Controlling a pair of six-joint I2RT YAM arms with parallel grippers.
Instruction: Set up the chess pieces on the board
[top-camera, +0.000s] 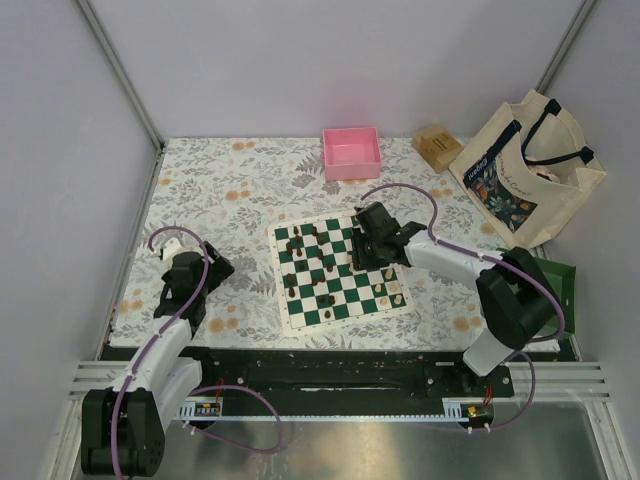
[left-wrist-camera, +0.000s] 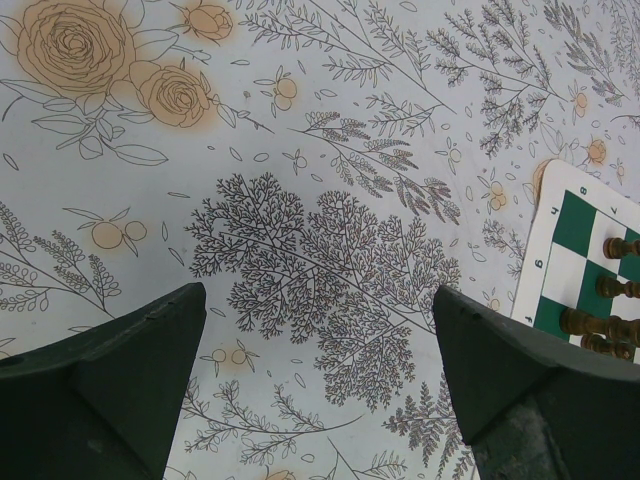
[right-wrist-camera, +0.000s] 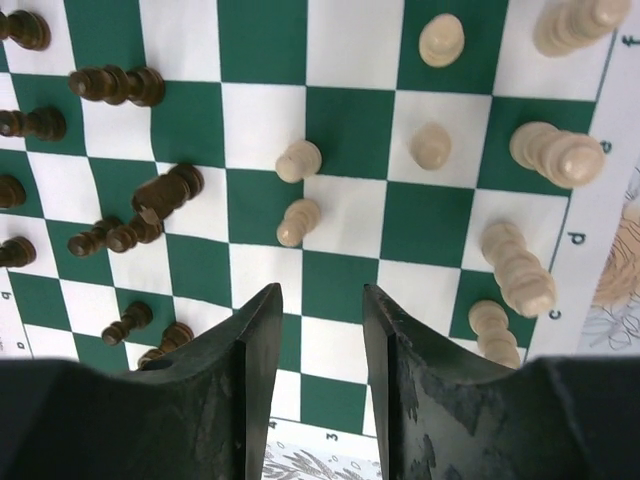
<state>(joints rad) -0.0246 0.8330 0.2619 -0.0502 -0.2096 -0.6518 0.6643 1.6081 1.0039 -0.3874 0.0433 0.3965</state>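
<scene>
**Two robot arms at a chess board, neither gripper holding a piece**

Seen from above, a table (top-camera: 215, 190) covered in a floral print fills the scene. At the left, the left gripper (left-wrist-camera: 318, 300) hangs over bare cloth, short of the board. Its jaws stand wide apart with nothing between them. Its wrist camera catches only a corner of the board and a few dark figures at the right edge of the view.

In the middle lies the board (top-camera: 350, 300), a flat mat of green and white checks, turned slightly askew on the table. The dark pieces (top-camera: 318, 256) are scattered over its left and far squares, not in ranks. The cream pieces (right-wrist-camera: 298, 160) are on the right side, some along the right-hand border and a few further in. Whether every piece stands upright cannot be told from these views.

The right gripper (right-wrist-camera: 320, 292) is over the far right part of the board, pointing down at the squares. Its jaws are parted by a narrow gap. Only board shows through it, and no piece sits between them. Two small cream pieces stand just beyond the fingertips.

Behind the board, near the back wall, sits a pink tray (top-camera: 352, 172). To its right lie a small cardboard box (top-camera: 437, 147) and then a printed tote bag (top-camera: 520, 170). A green tray (top-camera: 558, 285) shows at the far right, partly behind the right arm.
</scene>
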